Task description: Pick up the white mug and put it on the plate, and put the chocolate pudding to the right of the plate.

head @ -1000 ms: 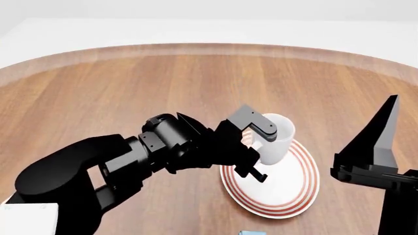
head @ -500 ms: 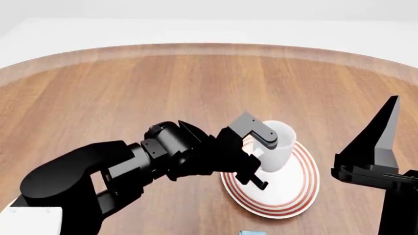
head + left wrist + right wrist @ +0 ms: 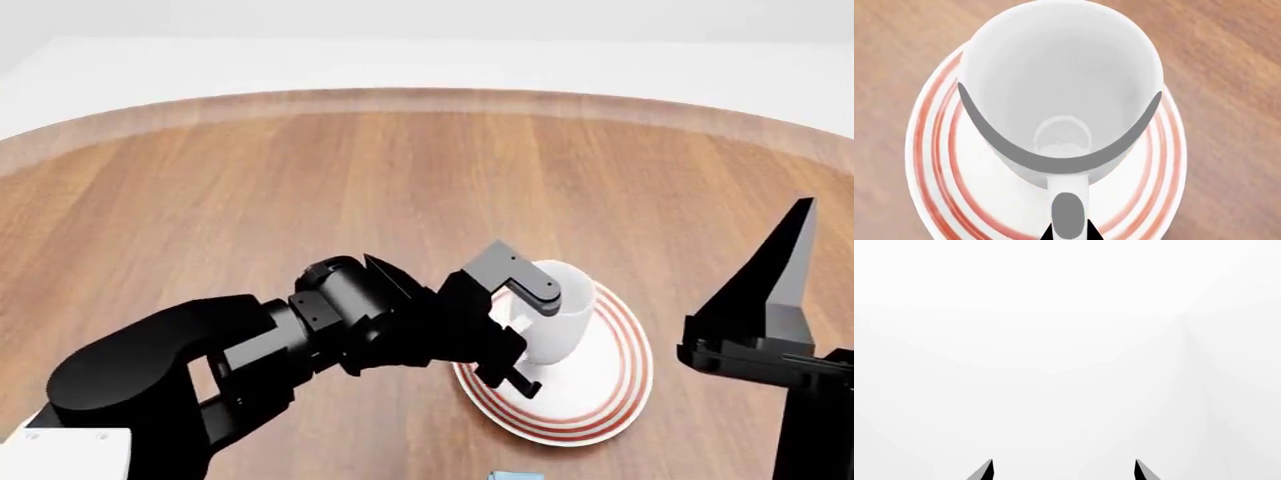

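Observation:
The white mug (image 3: 567, 318) stands upright over the left part of the red-ringed plate (image 3: 627, 392), and I cannot tell whether its base touches. From above, the left wrist view looks into the empty mug (image 3: 1061, 75), with the plate (image 3: 927, 150) under it. My left gripper (image 3: 523, 330) is shut on the mug's handle, whose loop sits between the black tips of that gripper (image 3: 1069, 234). A sliver of the chocolate pudding (image 3: 514, 474) shows at the bottom edge, in front of the plate. Raised at the right, my right gripper (image 3: 797, 225) points upward. Its tips stand apart, so the right gripper (image 3: 1064, 471) is open and faces blank white.
The round wooden table (image 3: 267, 200) stretches far behind and to the left of the plate, and its curved far edge meets white floor. My bulky left arm (image 3: 240, 350) crosses the lower left. A white part of the robot (image 3: 67, 455) shows at the bottom left corner.
The left gripper has carried the mug downward and a little nearer to me, closer to the plate. The right arm has stayed still.

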Available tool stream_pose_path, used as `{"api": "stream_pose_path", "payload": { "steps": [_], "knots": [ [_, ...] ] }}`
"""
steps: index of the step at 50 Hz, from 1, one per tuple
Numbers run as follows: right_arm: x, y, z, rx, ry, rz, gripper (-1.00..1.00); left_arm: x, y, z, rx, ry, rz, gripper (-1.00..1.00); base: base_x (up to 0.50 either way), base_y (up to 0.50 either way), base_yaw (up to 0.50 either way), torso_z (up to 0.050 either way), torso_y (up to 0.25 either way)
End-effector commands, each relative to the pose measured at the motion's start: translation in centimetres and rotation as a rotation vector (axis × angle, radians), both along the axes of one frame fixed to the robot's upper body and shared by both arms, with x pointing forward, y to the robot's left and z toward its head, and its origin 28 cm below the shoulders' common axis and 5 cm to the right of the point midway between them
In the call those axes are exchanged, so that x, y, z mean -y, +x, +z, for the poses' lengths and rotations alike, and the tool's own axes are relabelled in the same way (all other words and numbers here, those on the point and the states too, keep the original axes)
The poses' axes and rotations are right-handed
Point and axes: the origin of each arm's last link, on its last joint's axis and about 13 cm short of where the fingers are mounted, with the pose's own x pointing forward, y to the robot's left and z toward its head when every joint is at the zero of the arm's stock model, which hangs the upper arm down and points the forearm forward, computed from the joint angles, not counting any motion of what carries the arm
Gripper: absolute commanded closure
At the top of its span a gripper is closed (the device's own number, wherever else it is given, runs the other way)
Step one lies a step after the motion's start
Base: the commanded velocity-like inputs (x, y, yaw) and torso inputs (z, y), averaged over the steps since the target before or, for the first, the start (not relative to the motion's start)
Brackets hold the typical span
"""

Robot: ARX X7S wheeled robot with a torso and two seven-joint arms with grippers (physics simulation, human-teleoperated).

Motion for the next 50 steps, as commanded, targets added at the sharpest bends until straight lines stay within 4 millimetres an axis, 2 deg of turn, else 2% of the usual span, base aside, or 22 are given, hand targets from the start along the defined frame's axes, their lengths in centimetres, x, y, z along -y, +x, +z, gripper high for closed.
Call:
{"api": "stream_pose_path", "payload": {
  "steps": [1,21,22,40,50],
  "knots": [
    [0.2,-0.1,0.2,0.016,-0.011,-0.014,-1.0,0.8,-0.2,0.3,-0.021,-0.032,-0.023,1.0,0.0,0.0,0.0,0.0,0.0],
    [0.2,-0.1,0.0,0.013,-0.009,-0.012,-1.0,0.6,-0.3,-0.8,-0.033,-0.027,-0.003,1.0,0.0,0.0,0.0,0.0,0.0],
    [0.2,-0.1,0.0,0.012,-0.008,-0.012,-1.0,0.6,-0.3,-0.8,-0.03,-0.029,-0.003,-1.0,0.0,0.0,0.0,0.0,0.0],
    [0.1,0.0,0.0,0.01,-0.01,-0.01,-1.0,0.8,-0.3,-0.7,-0.011,-0.034,0.003,-1.0,0.0,0.0,0.0,0.0,0.0],
    [0.0,-0.1,0.0,0.011,-0.015,-0.011,-1.0,1.5,-0.5,0.3,0.036,-0.046,-0.022,-1.0,0.0,0.0,0.0,0.0,0.0]
  ]
}}
